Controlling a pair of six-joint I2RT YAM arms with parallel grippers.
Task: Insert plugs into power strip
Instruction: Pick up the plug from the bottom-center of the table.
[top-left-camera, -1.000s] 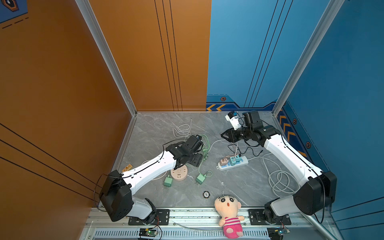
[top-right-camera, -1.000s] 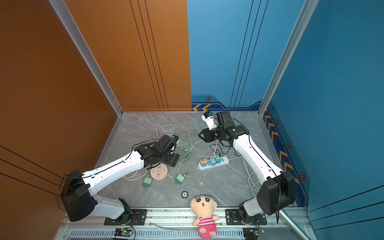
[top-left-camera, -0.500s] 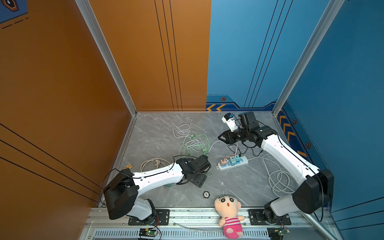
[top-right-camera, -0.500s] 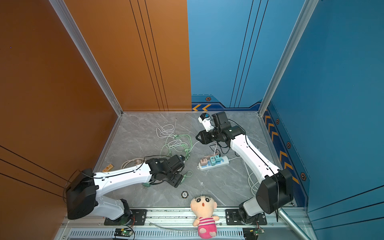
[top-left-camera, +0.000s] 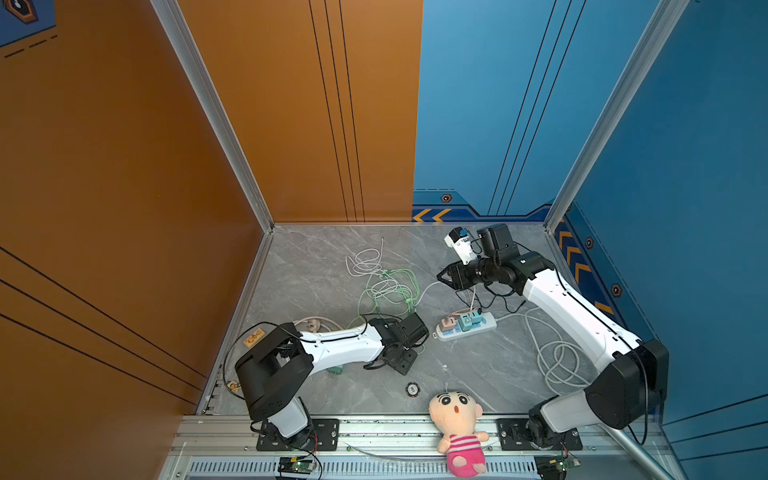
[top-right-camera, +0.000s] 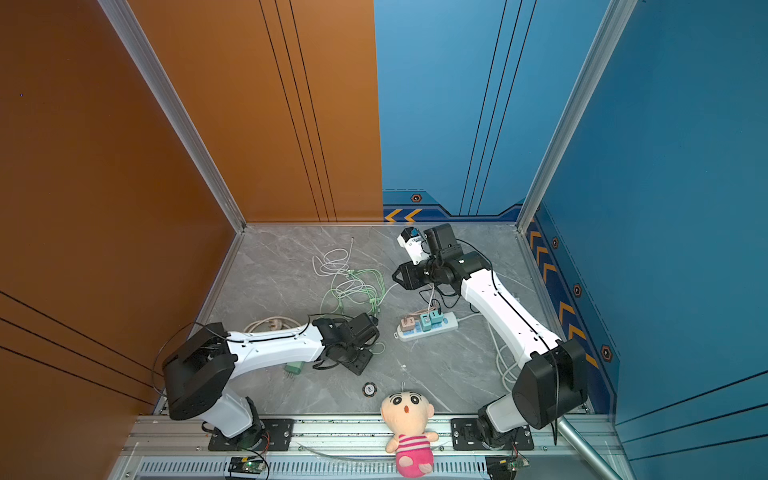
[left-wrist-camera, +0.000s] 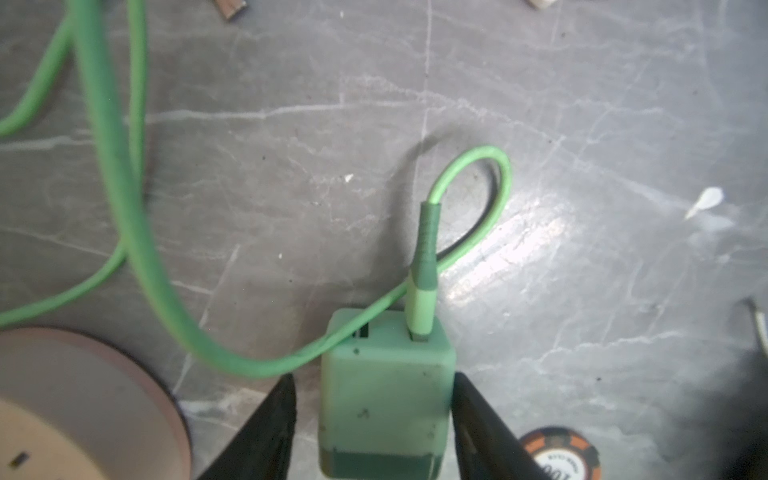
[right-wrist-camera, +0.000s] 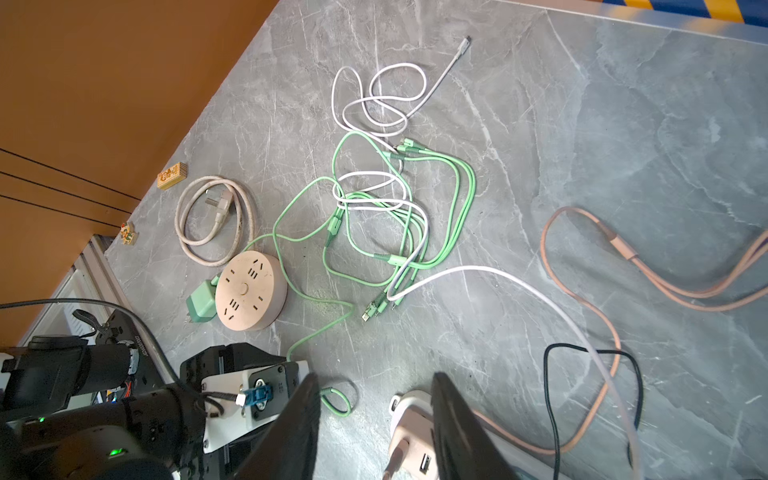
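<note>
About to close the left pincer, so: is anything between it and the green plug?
Nothing visible. The left pincer straddles the green plug, with bare floor in the gap. The plug's green cable passes close by one fingertip and over the plug's corner.

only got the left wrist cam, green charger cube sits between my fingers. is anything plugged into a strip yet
Observer: Yes, three. A pink-brown adapter and two teal adapters stand in the white power strip, seen in both top views.
Operator: wheres the other green one
Observer: The second green adapter lies unplugged beside the round pink socket.
Operator: right arm in my way
Observer: Probably not. The right gripper hangs open and empty above the table, beyond the white strip toward the back wall.
</note>
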